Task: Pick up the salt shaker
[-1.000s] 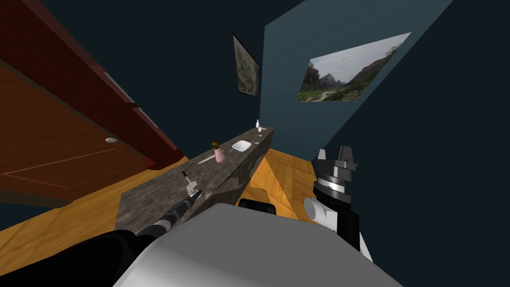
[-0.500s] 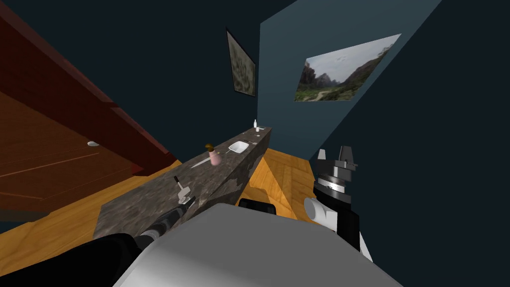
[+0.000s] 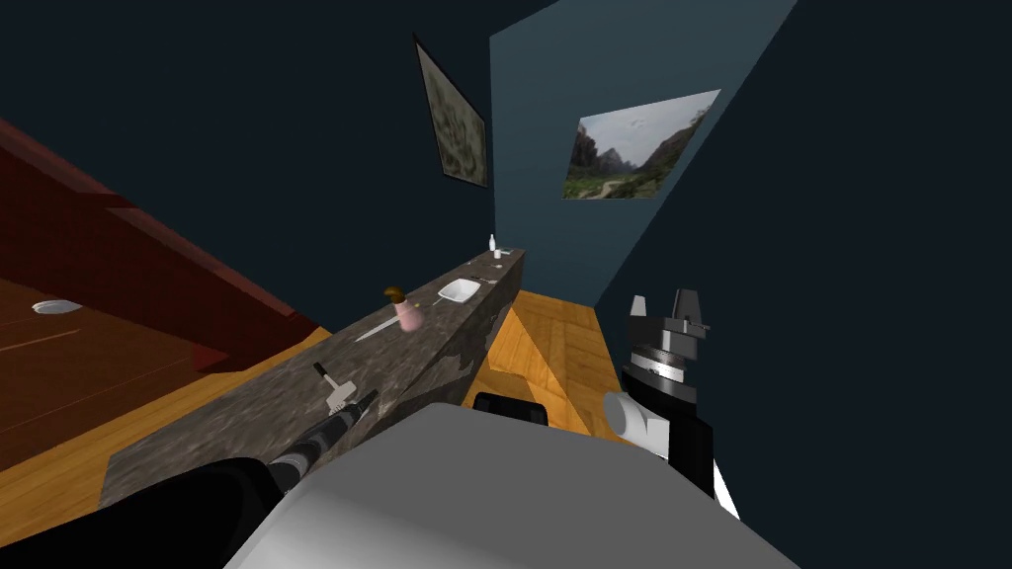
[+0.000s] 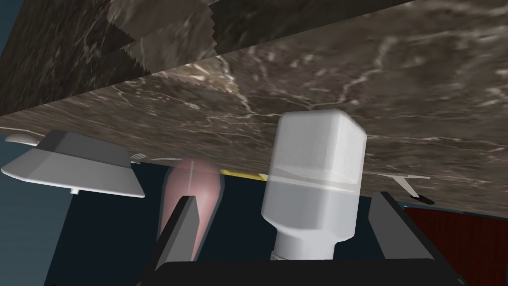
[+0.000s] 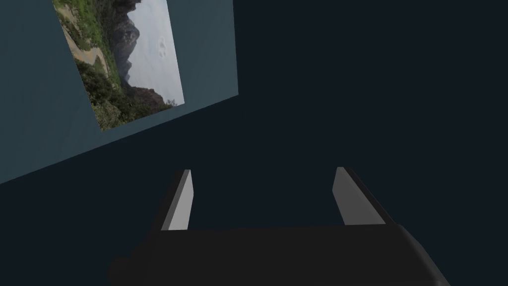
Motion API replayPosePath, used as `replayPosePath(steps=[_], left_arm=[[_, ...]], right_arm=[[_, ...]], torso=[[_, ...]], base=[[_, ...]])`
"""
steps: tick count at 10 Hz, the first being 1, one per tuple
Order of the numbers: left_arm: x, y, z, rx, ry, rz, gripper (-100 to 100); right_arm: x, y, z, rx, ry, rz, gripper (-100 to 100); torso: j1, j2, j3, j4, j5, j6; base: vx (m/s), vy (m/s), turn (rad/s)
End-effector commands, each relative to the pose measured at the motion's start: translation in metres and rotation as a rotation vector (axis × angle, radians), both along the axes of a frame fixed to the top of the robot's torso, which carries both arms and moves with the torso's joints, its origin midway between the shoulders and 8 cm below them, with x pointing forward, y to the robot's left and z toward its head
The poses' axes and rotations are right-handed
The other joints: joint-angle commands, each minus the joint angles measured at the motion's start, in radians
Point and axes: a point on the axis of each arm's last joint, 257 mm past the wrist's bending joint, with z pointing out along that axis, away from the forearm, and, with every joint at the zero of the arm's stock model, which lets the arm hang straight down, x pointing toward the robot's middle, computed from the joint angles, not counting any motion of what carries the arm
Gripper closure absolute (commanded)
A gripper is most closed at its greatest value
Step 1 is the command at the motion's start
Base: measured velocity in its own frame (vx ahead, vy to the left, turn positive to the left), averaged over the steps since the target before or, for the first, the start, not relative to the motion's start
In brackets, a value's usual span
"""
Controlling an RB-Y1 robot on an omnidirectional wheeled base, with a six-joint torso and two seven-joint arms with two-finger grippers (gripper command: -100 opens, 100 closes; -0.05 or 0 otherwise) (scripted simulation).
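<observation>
The left claw (image 4: 283,197) is open over the dark marbled bench (image 3: 247,415), its two fingers spread wide on either side of the salt shaker (image 4: 315,183). The shaker is a pale grey-white block with rounded corners that narrows to a short neck. The neck end points toward the claw's dark body and the broad end toward the bench top. It sits between the fingers, not pressed by them: close by one finger, with a clear gap to the other. Whether it rests on the bench I cannot tell. In the head view the left forearm reaches out across the near part of the bench, and the shaker shows there as a small whitish thing at the arm's tip. Just past that finger, a thin pale utensil with a dark handle (image 4: 412,191) lies on the bench. Farther along the bench, past the other finger, stands a pink bottle (image 4: 191,198) with a brown top, and a slim pale knife (image 3: 374,329) lies beside it. Beyond them is a white bowl (image 4: 69,169), and at the far end of the bench stands a small white bottle (image 3: 492,247). The right claw (image 3: 664,311) is held up off to the robot's right, well apart from the bench, with its fingers parted and nothing between them.
</observation>
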Motion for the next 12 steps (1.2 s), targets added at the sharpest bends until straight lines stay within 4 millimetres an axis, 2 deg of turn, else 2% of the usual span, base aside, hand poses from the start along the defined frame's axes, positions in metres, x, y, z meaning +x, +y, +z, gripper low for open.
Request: replayPosePath(steps=[1,3,4,5,9,10,11,12], left_arm=[[-0.003,0.017,-0.002,0.0,-0.001,0.039,-100],[-0.006,0.032,-0.003,0.0,-0.003,0.074,-100],[-0.006,0.029,-0.002,0.0,-0.002,0.064,-100],[-0.007,0.029,-0.002,0.0,-0.002,0.066,100],[-0.007,0.029,-0.002,0.001,-0.002,0.067,100],[-0.007,0.029,-0.002,0.001,-0.002,0.066,0],[-0.003,0.017,-0.002,0.0,-0.001,0.039,100],[0.0,0.003,0.001,0.0,0.0,0.005,100]], right_arm=[[0.0,0.0,0.0,0.0,0.0,0.0,0],[0.0,0.0,0.0,0.0,0.0,0.0,0],[0.0,0.0,0.0,0.0,0.0,0.0,0],[0.0,0.0,0.0,0.0,0.0,0.0,0],[0.0,0.0,0.0,0.0,0.0,0.0,0],[0.0,0.0,0.0,0.0,0.0,0.0,0],[0.0,0.0,0.0,0.0,0.0,0.0,0],[0.0,0.0,0.0,0.0,0.0,-0.001,0]], torso=[[0.0,0.0,0.0,0.0,0.0,0.0],[0.002,-0.001,-0.001,0.0,0.0,-0.001],[0.003,-0.002,-0.001,0.0,0.001,-0.001],[0.004,-0.003,-0.002,-0.001,0.001,-0.001],[0.006,-0.005,-0.003,-0.001,0.001,-0.001],[0.006,-0.005,-0.003,-0.001,0.001,-0.001],[0.006,-0.005,-0.003,-0.001,0.001,-0.001],[0.008,-0.006,-0.004,-0.001,0.002,-0.002]], base=[[-0.064,-0.078,-0.231],[-0.051,-0.048,-0.146],[-0.02,-0.015,-0.028],[-0.005,-0.001,0.016],[0.0,0.0,0.0],[0.0,0.0,0.0],[0.032,0.046,0.203],[0.085,0.102,0.424]])
